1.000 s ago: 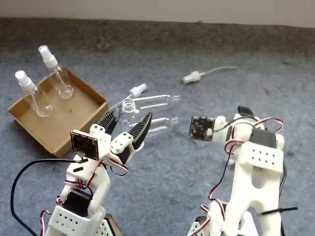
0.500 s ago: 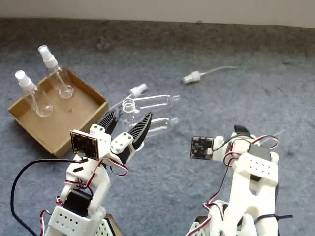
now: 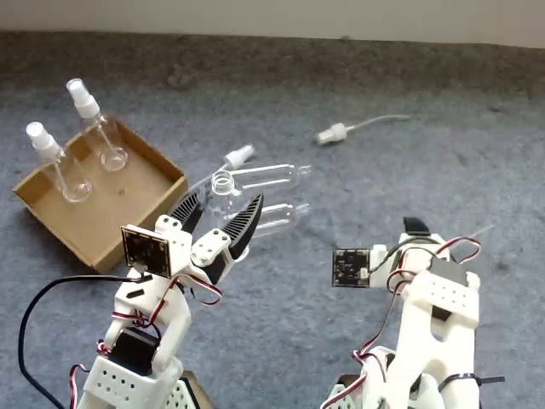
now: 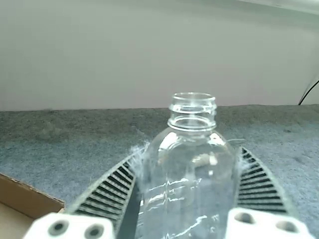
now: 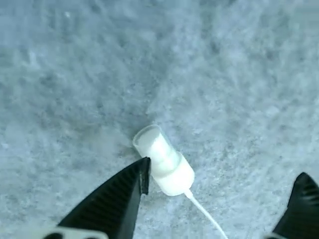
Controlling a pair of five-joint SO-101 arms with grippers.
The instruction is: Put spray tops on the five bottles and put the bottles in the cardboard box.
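The left gripper (image 3: 226, 206) is clamped on an upright open bottle (image 4: 192, 164), one ribbed finger on each side of the body, with the bare threaded neck standing above the fingertips. It holds the bottle above the carpet (image 3: 281, 77), just beside the cardboard box (image 3: 128, 209). Two capped bottles (image 3: 60, 166) (image 3: 100, 128) stand in the box.

The right gripper (image 5: 224, 175) hangs over a spray top (image 5: 164, 162) lying on its side, jaws spread wide. The top is off-centre in the gap: it lies against the tip of one finger (image 5: 117, 204) and well apart from the other (image 5: 299, 199). Whether that tip touches the white collar is hard to tell. Its long axis runs slantwise to the line between the fingers. The nozzle end points away from the gripper, and the dip tube (image 5: 204, 214) trails back into the gap. The right arm is plainly the nearer one, so the pick is likely its job. It probably needs to shift sideways so that the closing jaws meet the collar across its short axis.

Two bare bottles (image 3: 272, 175) (image 3: 285, 217) lie beyond the held one, with two loose spray tops (image 3: 240, 156) (image 3: 334, 133) farther out.

No label, brand or legible writing appears on the bottles, tops or box.
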